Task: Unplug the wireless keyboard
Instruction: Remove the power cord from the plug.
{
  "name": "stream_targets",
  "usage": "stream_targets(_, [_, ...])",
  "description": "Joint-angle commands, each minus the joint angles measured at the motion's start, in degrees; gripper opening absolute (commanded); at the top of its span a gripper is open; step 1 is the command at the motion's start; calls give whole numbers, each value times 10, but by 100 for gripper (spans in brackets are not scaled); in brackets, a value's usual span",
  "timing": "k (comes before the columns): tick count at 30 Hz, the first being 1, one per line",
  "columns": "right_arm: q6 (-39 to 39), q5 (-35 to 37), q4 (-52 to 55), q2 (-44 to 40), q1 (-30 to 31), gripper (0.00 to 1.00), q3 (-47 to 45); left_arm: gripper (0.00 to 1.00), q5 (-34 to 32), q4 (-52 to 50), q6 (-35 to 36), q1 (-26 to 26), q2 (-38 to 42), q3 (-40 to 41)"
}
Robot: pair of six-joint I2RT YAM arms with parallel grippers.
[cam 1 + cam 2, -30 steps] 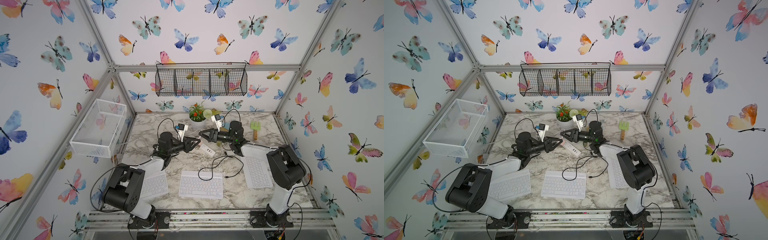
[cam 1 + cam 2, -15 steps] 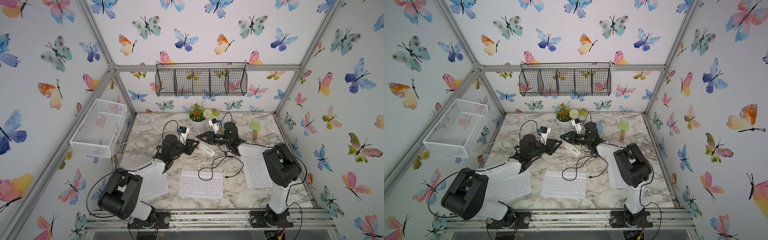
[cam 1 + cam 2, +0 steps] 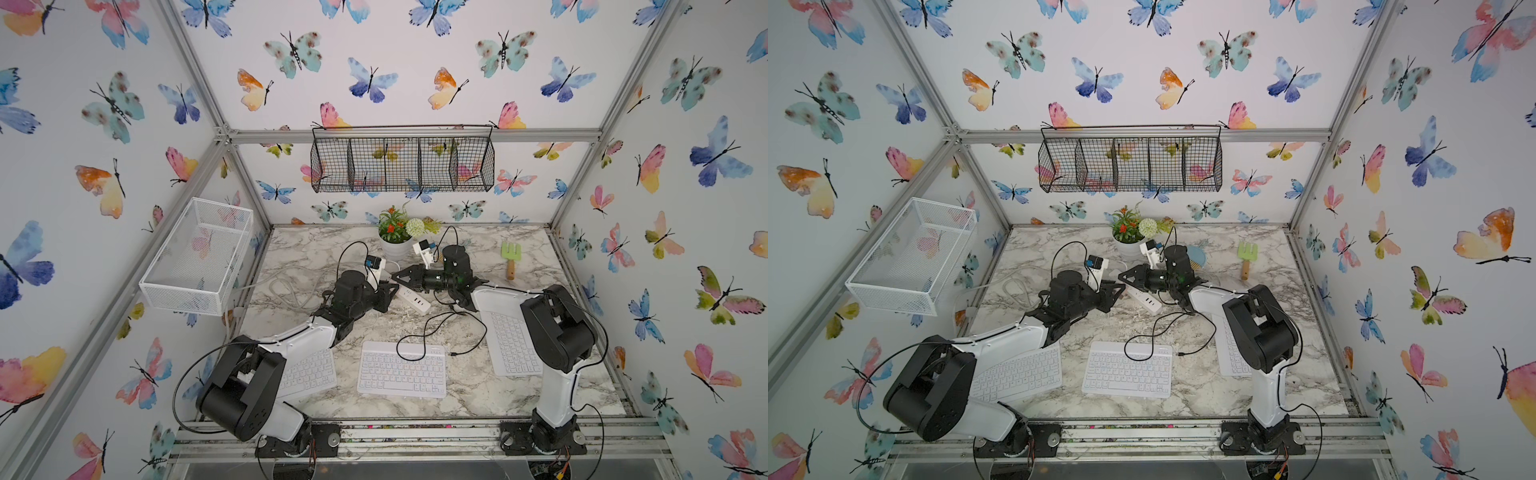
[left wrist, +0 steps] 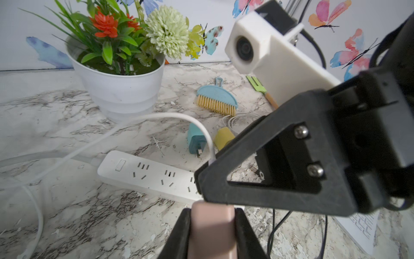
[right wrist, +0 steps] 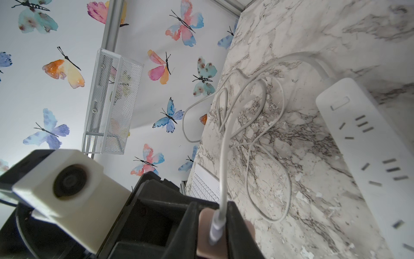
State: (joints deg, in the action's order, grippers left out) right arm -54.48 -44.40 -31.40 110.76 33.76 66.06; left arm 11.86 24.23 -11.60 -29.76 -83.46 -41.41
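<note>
Pinching a pink charger block (image 4: pixel 211 233) in the left gripper (image 4: pixel 212 212), jaws pressed against it. Straddling the white cable (image 5: pixel 224 145) plug on that block with the right gripper (image 5: pixel 212 206); cannot tell whether clamping. Leaving the wireless keyboard (image 3: pixel 1017 376) flat behind the left gripper, partly under its forearm.

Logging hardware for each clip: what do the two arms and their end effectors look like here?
Left arm and right arm match: white shell links between bulky black joints, with black cables looping from the bases. The left end effector and right end effector are black and triangular; silver screws show on the right one. Each wrist carries a white boxy camera with a round lens.
</note>
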Motion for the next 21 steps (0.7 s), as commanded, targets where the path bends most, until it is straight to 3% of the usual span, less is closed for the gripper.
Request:
stream_targets(1, [2, 10, 16, 12, 3, 27, 16, 0, -41, -11, 8, -3, 8, -11])
stream_targets(10, [-20, -7, -11, 29, 4, 21, 20, 0, -33, 2, 11, -6, 10, -5])
stream_targets(15, [-25, -4, -19, 34, 6, 28, 17, 0, -30, 8, 12, -7, 17, 4])
stream_targets(21, [-37, -11, -35, 41, 10, 21, 23, 0, -31, 6, 13, -10, 14, 5])
